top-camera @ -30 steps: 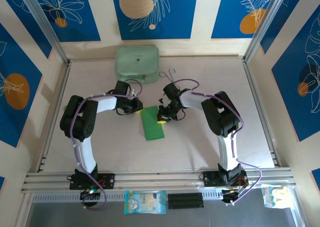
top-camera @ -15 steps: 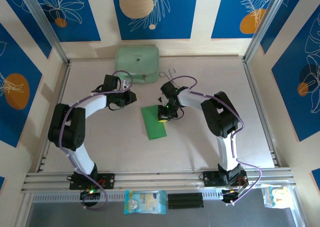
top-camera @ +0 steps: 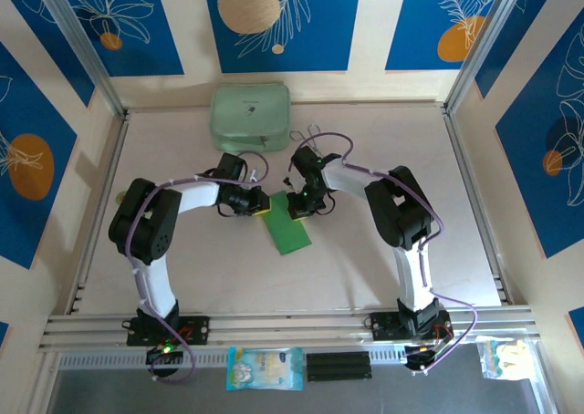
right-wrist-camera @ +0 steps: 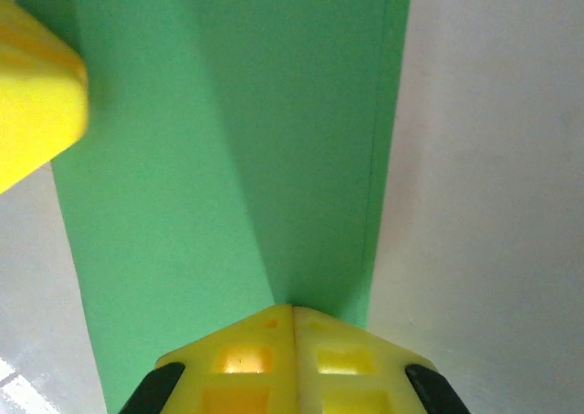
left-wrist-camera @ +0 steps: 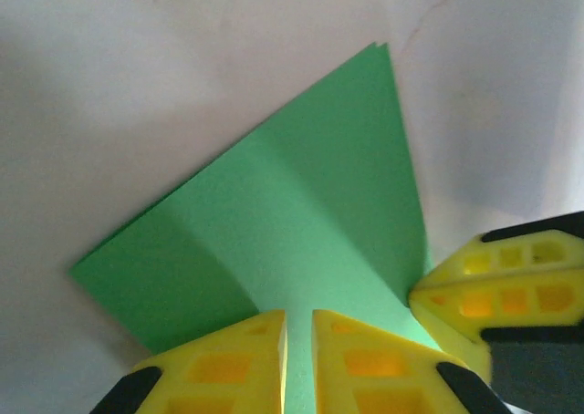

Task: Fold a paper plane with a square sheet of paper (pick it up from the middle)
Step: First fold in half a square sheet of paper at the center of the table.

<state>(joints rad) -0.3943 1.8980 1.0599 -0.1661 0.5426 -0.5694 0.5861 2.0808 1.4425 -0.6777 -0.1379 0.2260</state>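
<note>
Here the creased oblong sheet of paper (top-camera: 290, 234) lies mid-table, its long axis running away from my bases. At its far end my right gripper (right-wrist-camera: 292, 309), fingers pressed together, bears down on it. My left gripper (left-wrist-camera: 299, 318), barely parted, sits opposite; whether it pinches paper, I cannot tell.

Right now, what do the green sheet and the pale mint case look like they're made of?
The green sheet looks like thin matte paper: it keeps a sharp crease and shows layered edges. The mint case is probably smooth moulded plastic, judging by its rounded corners, though too small to be sure.
</note>
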